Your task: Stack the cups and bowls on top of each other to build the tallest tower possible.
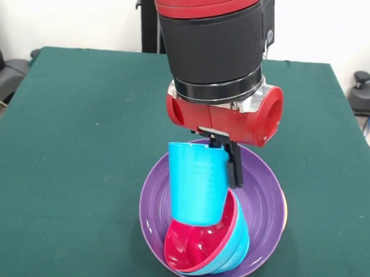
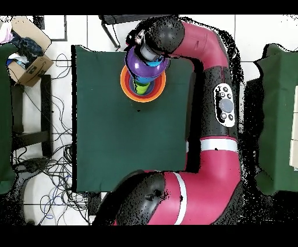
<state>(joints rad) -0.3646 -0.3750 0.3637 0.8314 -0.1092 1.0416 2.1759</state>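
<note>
A big purple bowl (image 1: 266,192) sits near the table's front edge, and an orange bowl's rim (image 1: 285,212) peeks out beneath it on the right. Inside it lie tilted blue bowls (image 1: 236,248) with a small pink-red bowl (image 1: 188,245) nested in them. A light blue cup (image 1: 195,182) stands with its base in the pink-red bowl. My gripper (image 1: 228,175) is shut on the cup's right wall at the rim, and one black finger (image 1: 236,171) shows outside it. In the overhead view the arm covers a small part of the tower; the purple bowl (image 2: 139,65), an orange bowl (image 2: 128,87) and a bit of lime green (image 2: 141,87) show.
Green cloth covers the table (image 1: 79,139). The tower stands close to the table's front edge. A cardboard box (image 2: 29,58) and cables lie on the floor beside the table.
</note>
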